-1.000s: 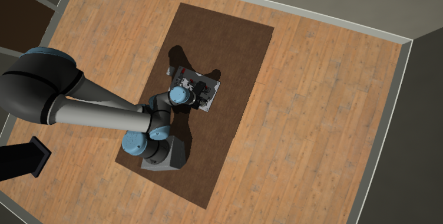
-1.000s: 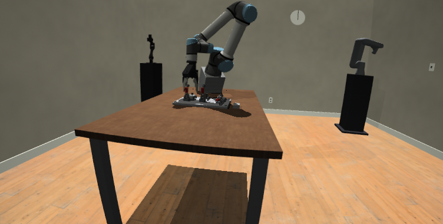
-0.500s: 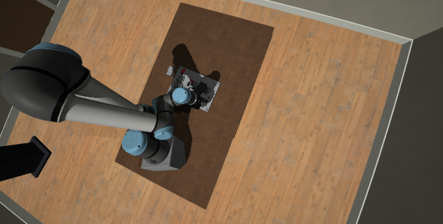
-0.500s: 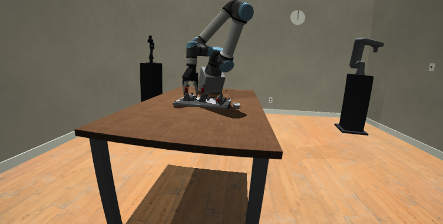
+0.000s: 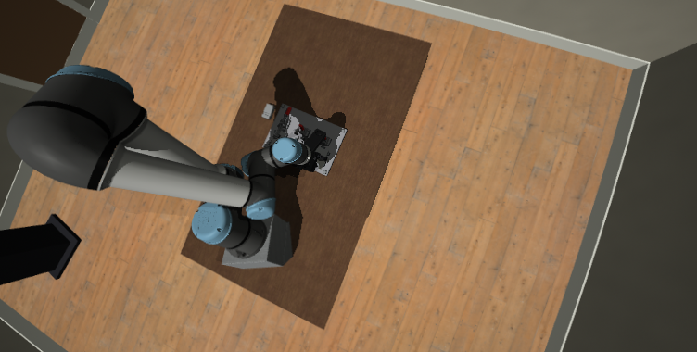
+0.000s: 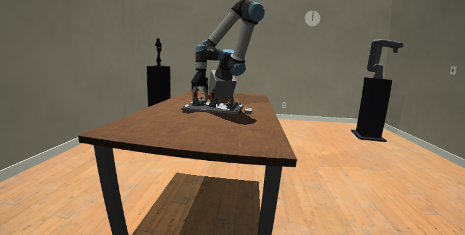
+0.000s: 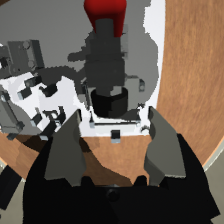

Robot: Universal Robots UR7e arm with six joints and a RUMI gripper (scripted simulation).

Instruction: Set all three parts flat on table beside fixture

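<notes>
The fixture (image 5: 335, 155) (image 6: 208, 109) (image 7: 45, 17) is a flat plate with several dark clamps, lying on the table. A small light grey block (image 5: 267, 110) (image 6: 248, 111) lies on the table just beside its end. My gripper (image 6: 200, 99) (image 7: 114, 108) points down low over the other end of the fixture; it is open, with nothing between its fingers. In the wrist view, a dark round piece (image 7: 109, 103) sits just ahead of the fingertips, below a clamp with a red handle (image 7: 105, 9). Shadow hides whether it is a part or belongs to the clamp. Other parts cannot be told apart.
In the exterior view, two red clamp handles (image 6: 195, 94) (image 6: 212, 94) stand upright, the first close by the fingers; a third (image 6: 229, 104) lies low near the block's end. Small posts (image 7: 49, 89) stand left of the fingers. The table's long edge (image 5: 247, 82) runs near the block.
</notes>
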